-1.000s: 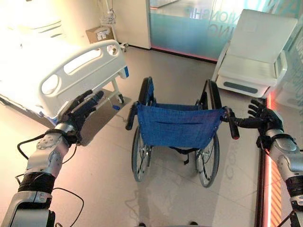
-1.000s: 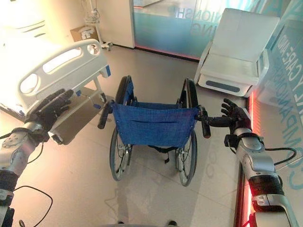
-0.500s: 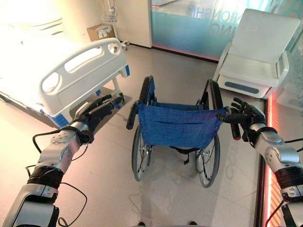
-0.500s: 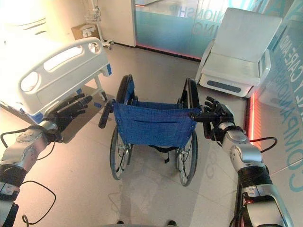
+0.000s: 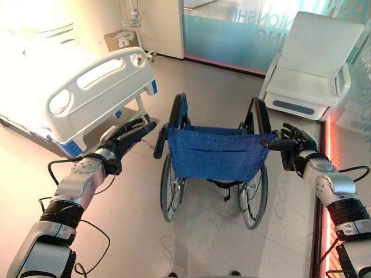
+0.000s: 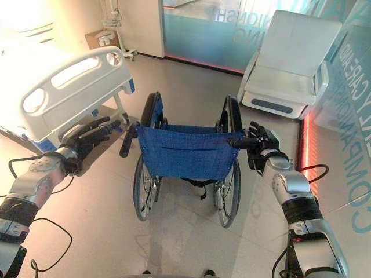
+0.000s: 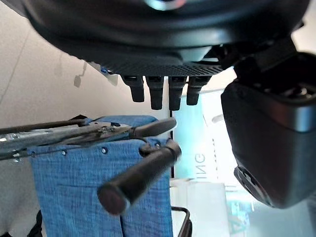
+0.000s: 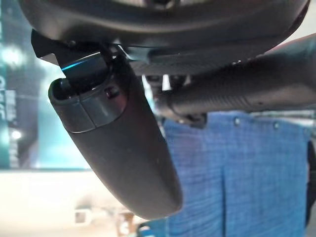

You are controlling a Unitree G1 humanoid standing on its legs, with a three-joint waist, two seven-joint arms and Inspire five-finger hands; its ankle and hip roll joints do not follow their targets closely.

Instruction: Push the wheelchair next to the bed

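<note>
A wheelchair (image 5: 215, 153) with a blue cloth back stands in the middle of the floor, its back toward me. The white hospital bed (image 5: 87, 95) is to its left, footboard nearest. My left hand (image 5: 126, 138) is open, fingers straight, reaching toward the left push handle (image 5: 159, 145) and just short of it; that handle (image 7: 140, 175) lies past the fingers, untouched. My right hand (image 5: 295, 146) is at the right push handle (image 8: 237, 91), which lies across the palm with the fingers and thumb (image 8: 123, 138) still straight.
A white recliner chair (image 5: 313, 69) stands at the back right, beside a glass wall (image 5: 232, 29). A cardboard box (image 5: 120, 40) sits by the far wall behind the bed. A glowing red strip (image 5: 331, 220) runs along the floor on the right.
My left hand has moved right, from beside the bed's footboard to close by the left handle. My right hand has moved left onto the right handle.
</note>
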